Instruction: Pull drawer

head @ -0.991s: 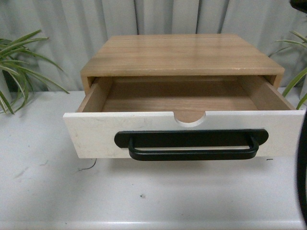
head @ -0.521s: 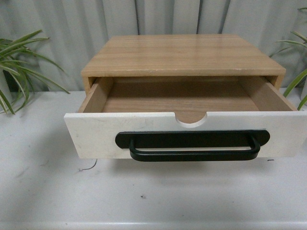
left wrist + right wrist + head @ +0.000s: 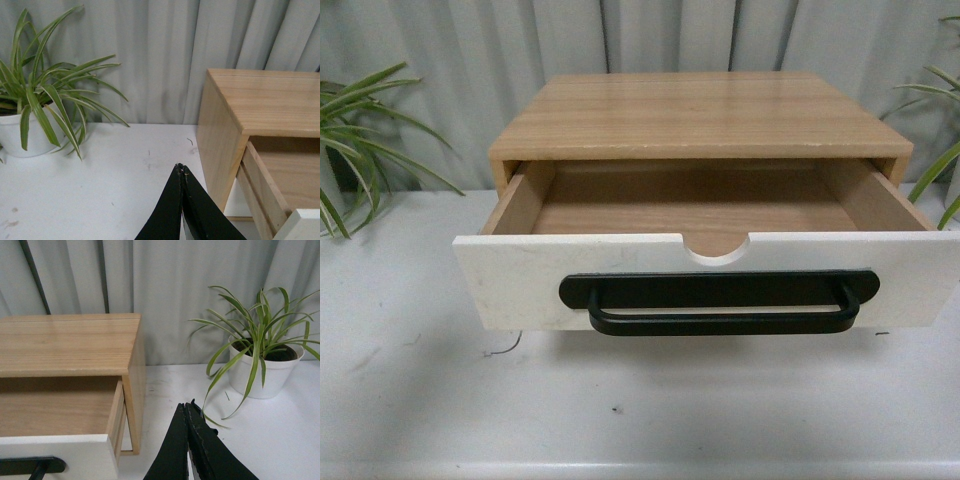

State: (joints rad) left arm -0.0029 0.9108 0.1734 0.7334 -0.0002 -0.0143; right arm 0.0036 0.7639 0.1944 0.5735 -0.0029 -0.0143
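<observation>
Nearest the robot, both grippers are clenched and hold nothing. The left gripper point(image 3: 181, 169) has its 2 black fingers pressed tip to tip over the white table point(image 3: 410, 400), off the drawer's left side and apart from it. The right gripper point(image 3: 187, 406) is pinched together the same way off the right side. Neither arm shows in the front view.

Next comes the drawer point(image 3: 705, 280), standing well out of its wooden housing point(image 3: 700, 115), so the pull looks largely done. Its white front faces the robot, with the black bar handle point(image 3: 720, 303) centred low on it and a semicircular notch point(image 3: 717, 248) in the top edge. Behind the front, the light wood inside lies open and looks empty.

I judge the drawer to be a stiff, fairly light wooden box that slides straight. The painted front is probably too slick and flat to pinch. The bar is the place to take hold, near its middle so the box does not skew, and there is a gap behind it for a finger. The housing might creep on the smooth table if tugged hard.

The drawer's long axis runs left to right across the robot's view, and it opens toward the robot.

Farther back, a potted spider plant point(image 3: 360, 140) stands left of the housing and another spider plant point(image 3: 260, 350) right, before a grey curtain point(image 3: 650, 35).
</observation>
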